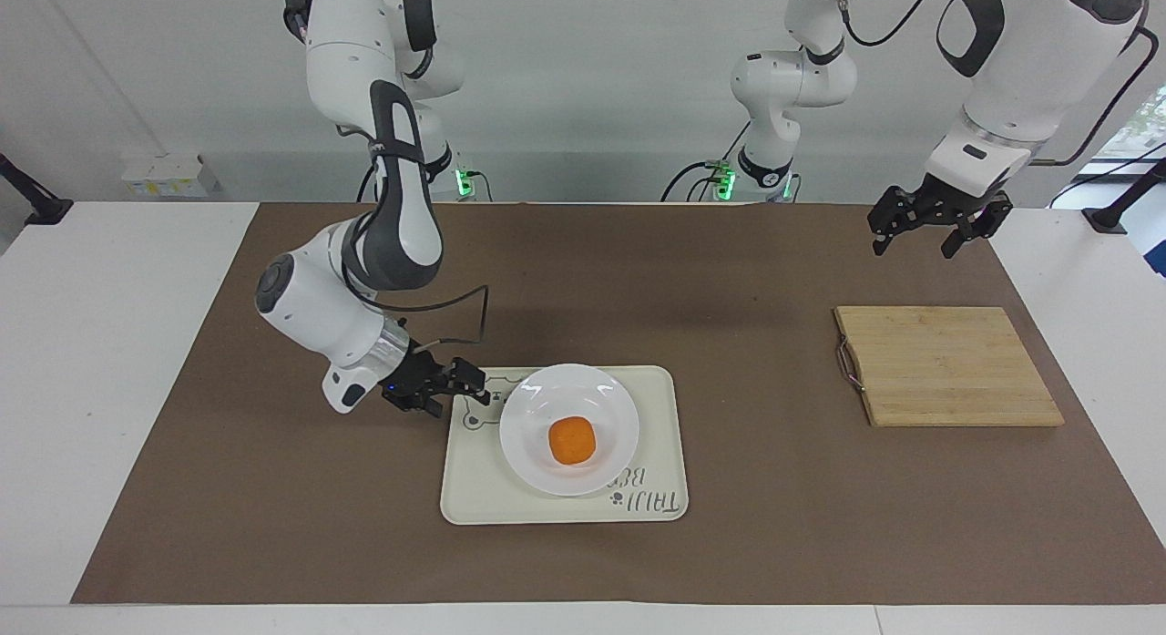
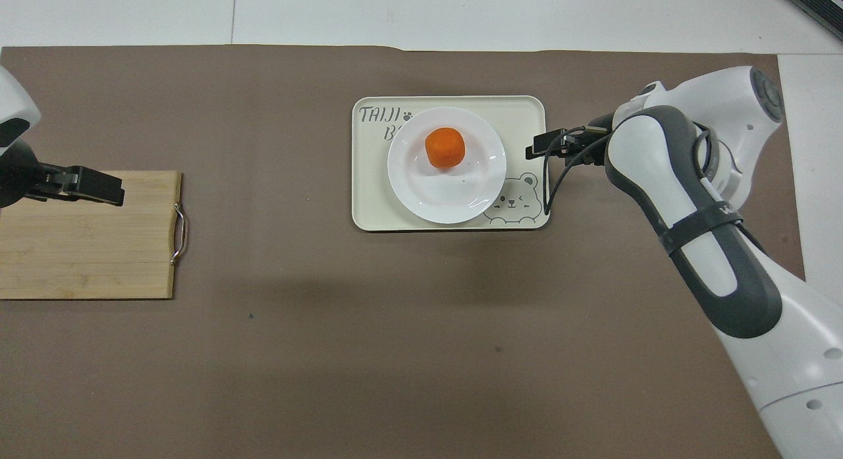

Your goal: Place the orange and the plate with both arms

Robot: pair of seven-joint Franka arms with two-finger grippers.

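The orange [image 1: 573, 439] lies in the middle of the white plate [image 1: 603, 405], which rests flat on the cream bear tray [image 1: 658, 416]. They also show in the overhead view: the orange [image 2: 444, 147], the plate [image 2: 428, 197] and the tray [image 2: 527, 111]. My right gripper [image 1: 475, 389] is open and empty, just above the tray's edge at the right arm's end, a short gap from the plate's rim; it also shows in the overhead view [image 2: 537, 147]. My left gripper [image 1: 918, 239] is open and empty, raised over the wooden board's edge, and also shows in the overhead view [image 2: 113, 189].
A wooden cutting board [image 1: 947, 366] with a metal handle lies on the brown mat toward the left arm's end; it also shows in the overhead view [image 2: 85, 248]. The brown mat [image 1: 729, 280] covers most of the table.
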